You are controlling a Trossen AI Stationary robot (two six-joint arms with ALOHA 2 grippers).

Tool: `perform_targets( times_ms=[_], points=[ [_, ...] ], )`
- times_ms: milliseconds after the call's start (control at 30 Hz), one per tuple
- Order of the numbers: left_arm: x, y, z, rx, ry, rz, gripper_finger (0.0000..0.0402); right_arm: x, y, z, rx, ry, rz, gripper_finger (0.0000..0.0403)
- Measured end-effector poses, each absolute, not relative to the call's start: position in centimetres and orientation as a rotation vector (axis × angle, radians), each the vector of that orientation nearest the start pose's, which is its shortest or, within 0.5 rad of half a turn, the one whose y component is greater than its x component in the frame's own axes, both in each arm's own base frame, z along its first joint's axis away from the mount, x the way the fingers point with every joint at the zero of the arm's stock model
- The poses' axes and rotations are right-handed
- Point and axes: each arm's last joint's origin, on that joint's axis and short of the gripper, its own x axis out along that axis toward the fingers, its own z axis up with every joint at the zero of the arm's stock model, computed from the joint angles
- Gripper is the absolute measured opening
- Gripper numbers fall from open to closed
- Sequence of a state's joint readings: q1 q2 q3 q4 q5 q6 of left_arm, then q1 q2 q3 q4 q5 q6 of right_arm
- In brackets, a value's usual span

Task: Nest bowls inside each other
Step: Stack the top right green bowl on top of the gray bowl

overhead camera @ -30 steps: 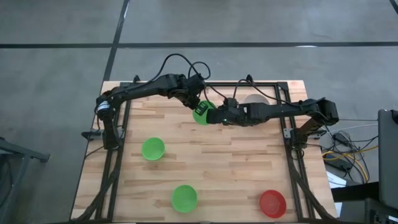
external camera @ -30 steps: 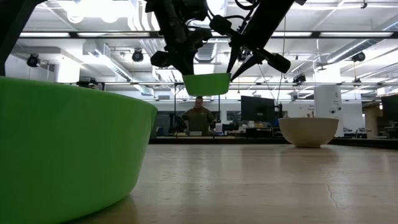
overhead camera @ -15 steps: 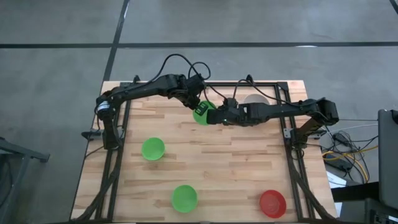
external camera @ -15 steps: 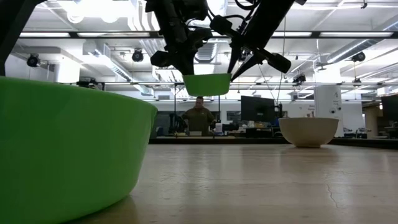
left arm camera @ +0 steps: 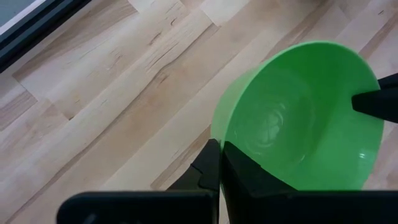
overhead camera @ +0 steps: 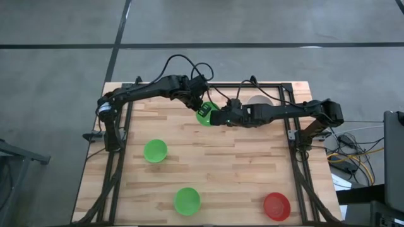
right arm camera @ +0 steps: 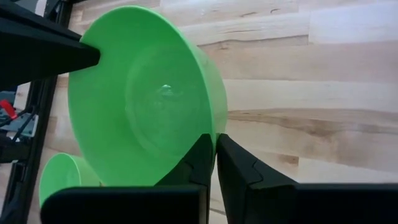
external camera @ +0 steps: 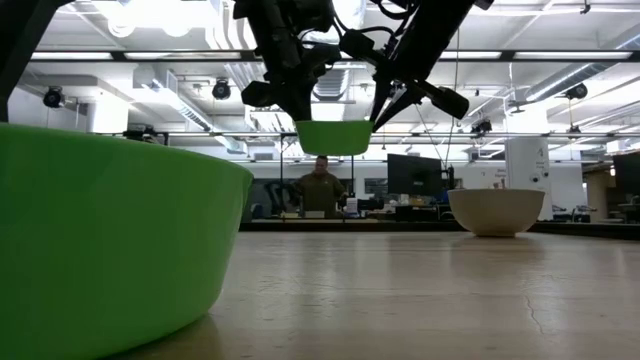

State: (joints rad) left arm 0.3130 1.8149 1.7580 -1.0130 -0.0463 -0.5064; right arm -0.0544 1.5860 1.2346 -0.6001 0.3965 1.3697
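A green bowl (overhead camera: 204, 114) hangs in the air above the table's far middle, level, its open side up (external camera: 334, 136). My left gripper (left arm camera: 219, 163) is shut on its left rim and my right gripper (right arm camera: 215, 155) on its right rim. Each wrist view shows the other arm's dark finger at the opposite rim. Two more green bowls (overhead camera: 155, 151) (overhead camera: 187, 200) and a red bowl (overhead camera: 276, 206) stand on their bases on the table. A pale bowl (overhead camera: 259, 101) stands at the far right. My left gripper pinches the bowl's rim (left arm camera: 216, 138) on the bowl's left side, one finger inside and one outside the wall. The fingers slant down from the far left. The bowl hangs clear of the table. My right gripper pinches the rim (right arm camera: 221, 127) on the bowl's right side, one finger inside the bowl and one outside. It comes slanting down from the table's right. The bowl stays level between the two grippers.
Black frame rails (overhead camera: 290, 126) run along the table's left, right and far sides. In the low view a green bowl (external camera: 110, 240) fills the near left and a person (external camera: 320, 190) stands in the room far behind the table.
My right gripper has shut on the right rim of the lifted green bowl. The bowl and my left gripper have kept still.
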Motion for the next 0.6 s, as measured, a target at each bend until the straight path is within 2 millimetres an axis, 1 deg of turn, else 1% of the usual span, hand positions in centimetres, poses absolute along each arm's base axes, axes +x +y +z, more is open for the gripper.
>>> perform_targets(
  times_ms=[167,433,600],
  points=[
    [35.94,11.79,32.09,-0.595,0.966,0.591,0.0006,32.87,-2.91,26.27,1.071,0.496,-0.967,0.0011],
    [36.06,11.77,32.18,-0.604,0.951,0.582,0.0044,33.01,-2.89,26.42,1.074,0.487,-0.951,0.0010],
    [36.06,11.74,32.17,-0.616,0.951,0.581,0.0051,33.03,-2.83,26.43,1.067,0.490,-0.945,0.0010]
  ],
)
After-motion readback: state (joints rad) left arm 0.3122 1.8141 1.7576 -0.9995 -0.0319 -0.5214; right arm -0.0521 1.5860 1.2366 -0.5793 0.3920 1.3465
